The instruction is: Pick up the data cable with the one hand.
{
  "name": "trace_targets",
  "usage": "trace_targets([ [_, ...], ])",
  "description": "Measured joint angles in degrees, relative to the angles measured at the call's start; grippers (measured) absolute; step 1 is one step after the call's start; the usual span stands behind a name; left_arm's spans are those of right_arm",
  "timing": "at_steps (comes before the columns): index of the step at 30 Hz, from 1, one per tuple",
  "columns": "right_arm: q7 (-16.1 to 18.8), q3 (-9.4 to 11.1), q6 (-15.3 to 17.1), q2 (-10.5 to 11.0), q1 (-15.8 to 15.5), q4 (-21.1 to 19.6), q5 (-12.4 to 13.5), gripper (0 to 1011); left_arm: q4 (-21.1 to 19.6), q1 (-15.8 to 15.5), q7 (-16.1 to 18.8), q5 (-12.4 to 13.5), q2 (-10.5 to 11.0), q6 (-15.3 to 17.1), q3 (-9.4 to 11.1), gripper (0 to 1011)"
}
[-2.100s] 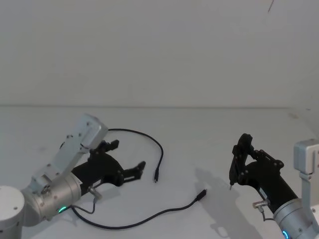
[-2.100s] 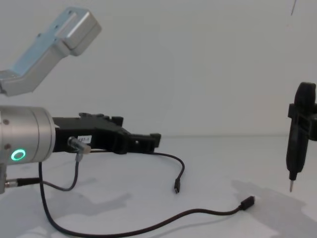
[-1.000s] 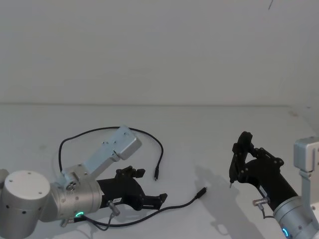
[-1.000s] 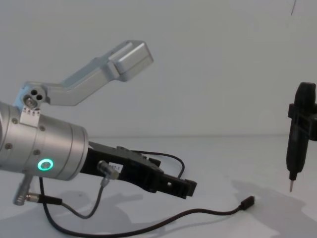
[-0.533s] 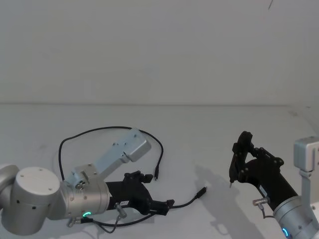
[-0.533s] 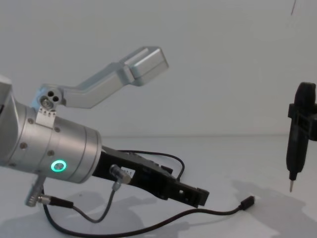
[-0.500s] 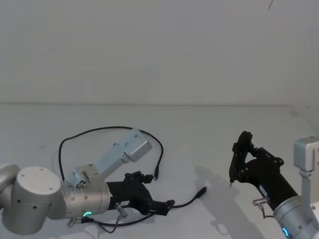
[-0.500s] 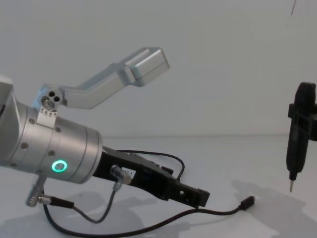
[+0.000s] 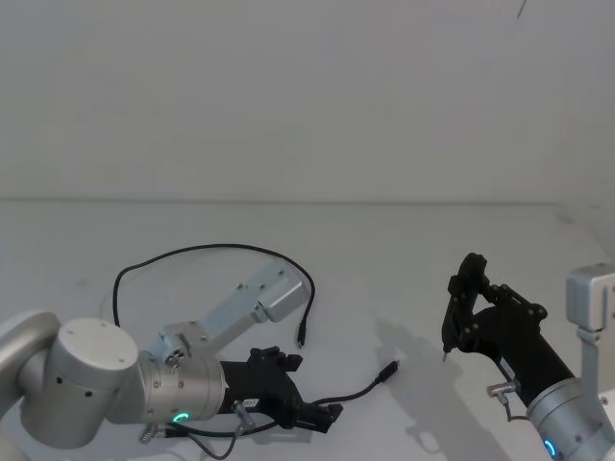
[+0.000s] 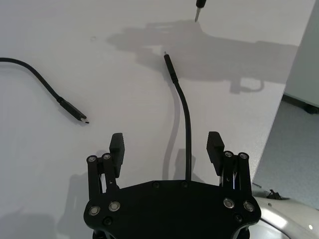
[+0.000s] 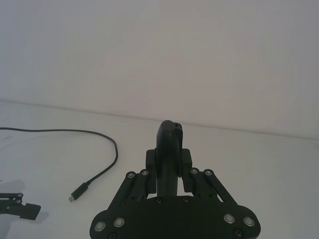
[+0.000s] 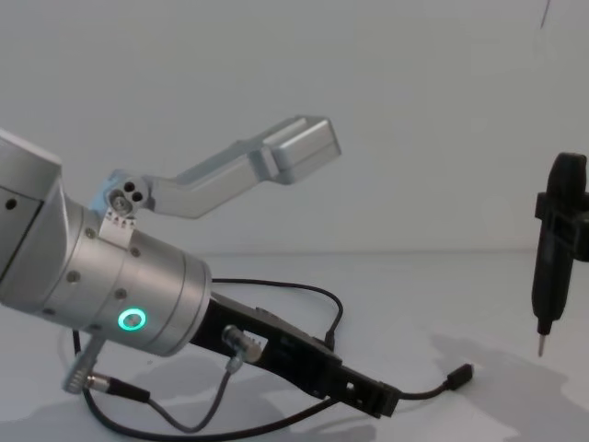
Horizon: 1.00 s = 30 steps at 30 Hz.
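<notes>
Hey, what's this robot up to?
The left gripper hangs low over the white table, jaws open, with the black data cable running between its fingers, not yet gripped. The right gripper is parked off to the right, holding a pen-like tool above the table.

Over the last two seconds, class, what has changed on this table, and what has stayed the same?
The left gripper swung from the far loop of the cable toward the near side and sank low; its open fingers now straddle the cable's near stretch. Nothing was gripped or released. The cable lies unmoved, and the right gripper still holds its pointed tool.
</notes>
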Motion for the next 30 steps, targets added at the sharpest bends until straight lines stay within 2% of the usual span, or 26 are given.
trace_targets([
  [4,0.0,0.0,0.0,0.0,0.0,0.0,0.0,279,0.2,-0.3,0.0,0.1,-0.2,0.6,0.4,989],
  [11,0.0,0.0,0.0,0.0,0.0,0.0,0.0,279,0.5,-0.7,-0.1,0.2,-0.4,1.5,0.9,821],
  [14,0.0,0.0,0.0,0.0,0.0,0.0,0.0,279,0.6,-0.8,-0.1,0.3,-0.4,1.7,1.0,738],
  [15,0.0,0.0,0.0,0.0,0.0,0.0,0.0,279,0.6,-0.8,-0.1,0.3,-0.4,1.8,1.1,672],
  [17,0.0,0.0,0.0,0.0,0.0,0.0,0.0,279,0.6,-0.9,-0.1,0.3,-0.5,1.9,1.1,657],
  [18,0.0,0.0,0.0,0.0,0.0,0.0,0.0,279,0.6,-0.9,-0.1,0.3,-0.5,1.9,1.2,599],
  [22,0.0,0.0,0.0,0.0,0.0,0.0,0.0,279,0.7,-1.0,-0.1,0.3,-0.5,2.1,1.3,488],
  [23,0.0,0.0,0.0,0.0,0.0,0.0,0.0,279,0.7,-1.0,-0.1,0.4,-0.5,2.1,1.3,429],
  [25,0.0,0.0,0.0,0.0,0.0,0.0,0.0,279,0.7,-1.0,-0.1,0.4,-0.5,2.2,1.3,394],
  [26,0.0,0.0,0.0,0.0,0.0,0.0,0.0,279,0.8,-1.0,-0.1,0.4,-0.5,2.2,1.3,327],
  [30,0.0,0.0,0.0,0.0,0.0,0.0,0.0,279,0.8,-1.1,-0.1,0.4,-0.5,2.3,1.4,227],
])
